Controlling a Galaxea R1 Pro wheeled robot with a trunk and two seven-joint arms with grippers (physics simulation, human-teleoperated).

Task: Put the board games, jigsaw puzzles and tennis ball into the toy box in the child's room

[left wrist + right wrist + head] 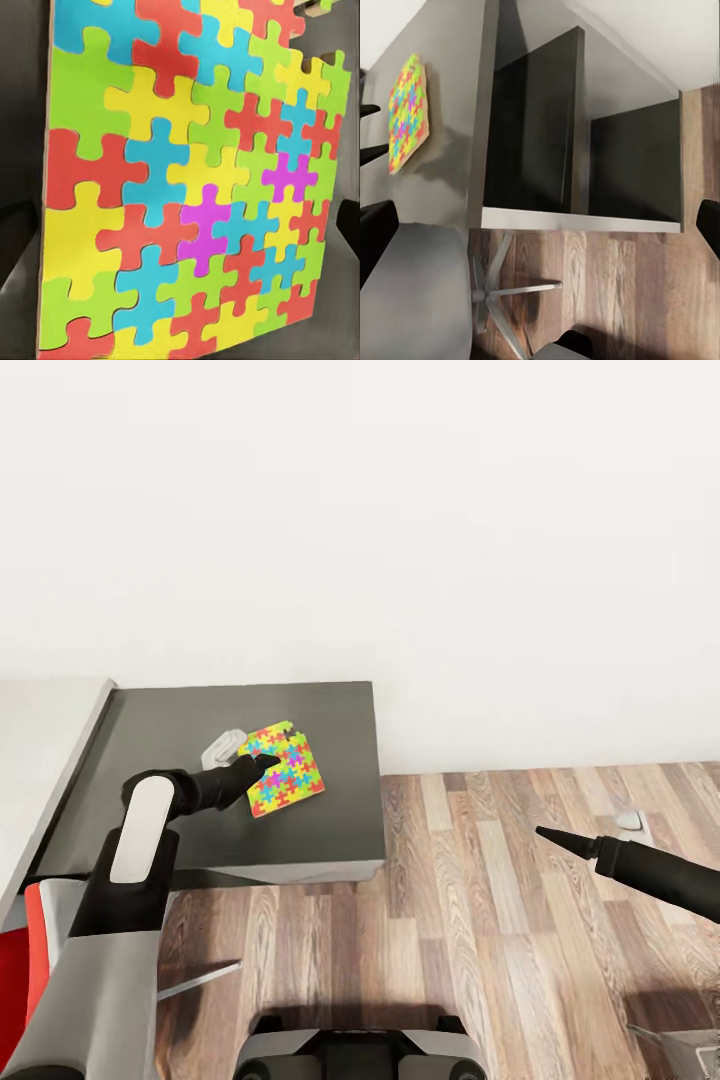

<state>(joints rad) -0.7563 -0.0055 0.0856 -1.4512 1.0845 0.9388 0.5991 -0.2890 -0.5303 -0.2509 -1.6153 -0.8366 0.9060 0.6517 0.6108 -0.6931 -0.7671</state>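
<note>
White wall (pixel 400 510) takes up the back, wood-plank floor (pixel 480 880) below it. Low dark grey cabinet (pixel 330 800) stands against the wall; from the right wrist view its open front shows dark compartments (pixel 547 135) split by upright dividers. Light grey table (pixel 40 740) butts against the cabinet on the side away from the open floor. Red chair (pixel 25 960) sits just in front of the table, near the cabinet's front corner; its metal star base (pixel 502 292) is on the floor just before the cabinet's front edge.

Left arm (pixel 140 840) reaches over the cabinet top. Left gripper (pixel 262 763) is at the near edge of the jigsaw puzzle (pixel 285 770); the fingers are spread wide, one toward each of two opposite sides of the puzzle. Puzzle is above the middle of the cabinet top, tilted, one edge raised off the surface, with a shadow under it. Up close it's a thin board (pixel 180 187) of interlocking red, yellow, green, blue and purple pieces.

A small pale grey object (pixel 222 746) lies on the cabinet top just behind the left gripper, too unclear to name.

Right arm (pixel 650 870) hangs over the floor, well apart from the cabinet. Right gripper (pixel 560 840) is wide open, holding nothing, tips blurred.

A small grey thing (pixel 628 820) lies on the floor near the wall, past the right arm.
</note>
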